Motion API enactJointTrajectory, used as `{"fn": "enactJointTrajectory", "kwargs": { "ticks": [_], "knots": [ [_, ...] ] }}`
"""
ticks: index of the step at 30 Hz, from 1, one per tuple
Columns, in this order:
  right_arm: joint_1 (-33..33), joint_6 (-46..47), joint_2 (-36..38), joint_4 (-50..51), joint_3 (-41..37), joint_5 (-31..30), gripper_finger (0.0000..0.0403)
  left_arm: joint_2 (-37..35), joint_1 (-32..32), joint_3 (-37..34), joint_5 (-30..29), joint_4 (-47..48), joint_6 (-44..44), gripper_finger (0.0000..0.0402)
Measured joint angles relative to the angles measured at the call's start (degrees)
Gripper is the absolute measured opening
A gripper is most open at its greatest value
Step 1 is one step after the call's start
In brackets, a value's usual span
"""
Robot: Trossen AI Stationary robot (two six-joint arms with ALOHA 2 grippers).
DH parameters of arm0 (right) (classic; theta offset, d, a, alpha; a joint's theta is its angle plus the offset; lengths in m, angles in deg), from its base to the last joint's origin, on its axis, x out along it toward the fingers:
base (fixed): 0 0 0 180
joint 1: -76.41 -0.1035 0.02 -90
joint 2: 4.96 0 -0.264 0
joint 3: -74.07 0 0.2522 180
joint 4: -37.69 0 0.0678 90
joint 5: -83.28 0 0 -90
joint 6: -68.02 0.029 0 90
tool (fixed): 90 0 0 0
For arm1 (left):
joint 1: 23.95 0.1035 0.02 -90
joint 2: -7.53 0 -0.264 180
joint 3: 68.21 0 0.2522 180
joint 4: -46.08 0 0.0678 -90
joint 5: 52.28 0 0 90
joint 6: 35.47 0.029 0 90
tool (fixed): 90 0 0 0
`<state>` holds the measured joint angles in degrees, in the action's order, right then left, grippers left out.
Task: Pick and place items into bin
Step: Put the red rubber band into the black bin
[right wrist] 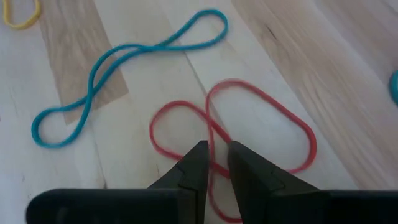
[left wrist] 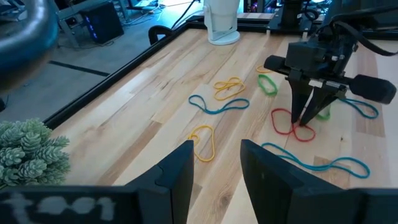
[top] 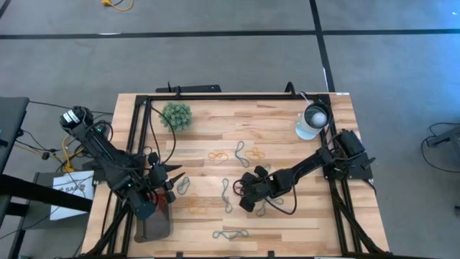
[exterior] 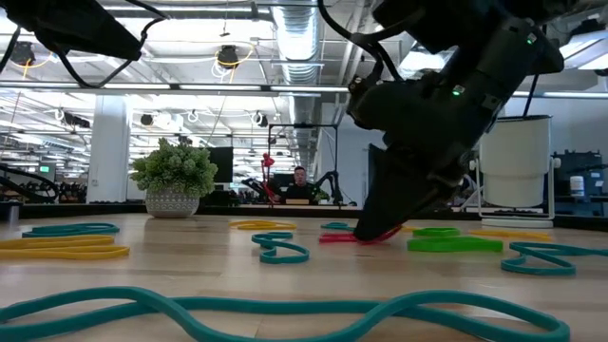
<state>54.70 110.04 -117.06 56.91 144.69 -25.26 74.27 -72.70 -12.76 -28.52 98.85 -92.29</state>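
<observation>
At the left edge of the pale wooden plank counter (top: 280,137), the left end effector (top: 175,178) hung just above the small dark grey translucent plastic bin (top: 153,227), which sat at the near left corner. Its two dark fingers (left wrist: 180,177) stood a moderate way apart with nothing between them. A flash of red showed below that arm by the bin, though from overhead I could not tell what it was.

Behind, near the far left corner, stood the fuzzy green plant ball (top: 177,116). Thin rubber-band loops lay scattered over the middle of the boards: a blue-grey twisted loop nearest the left arm, a yellow loop beyond it, a tangled yellow pair (left wrist: 229,88) farther still, and a long blue-grey loop (top: 231,234) by the near edge.

Right of centre, the right end effector (top: 245,198) pointed steeply down with its tips on the counter. Its fingers (right wrist: 197,167) were drawn narrow, almost closed, around the crossing strand of a red figure-eight rubber band (right wrist: 261,124) that lay flat on the wood. A blue-grey figure-eight loop (right wrist: 118,68) lay just beside it, apart, and a green loop (exterior: 454,243) sat near on the other side.

At the far right corner stood the white round lamp-like object (top: 312,121).
</observation>
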Motion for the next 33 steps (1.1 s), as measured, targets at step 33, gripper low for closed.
{"fn": "enactJointTrajectory", "kwargs": {
  "ticks": [33],
  "knots": [
    [-0.4,-16.2,1.6,-2.8,11.3,-0.2,0.0001,0.8,0.3,0.0,2.2,-10.5,4.9,0.0124]
  ]
}}
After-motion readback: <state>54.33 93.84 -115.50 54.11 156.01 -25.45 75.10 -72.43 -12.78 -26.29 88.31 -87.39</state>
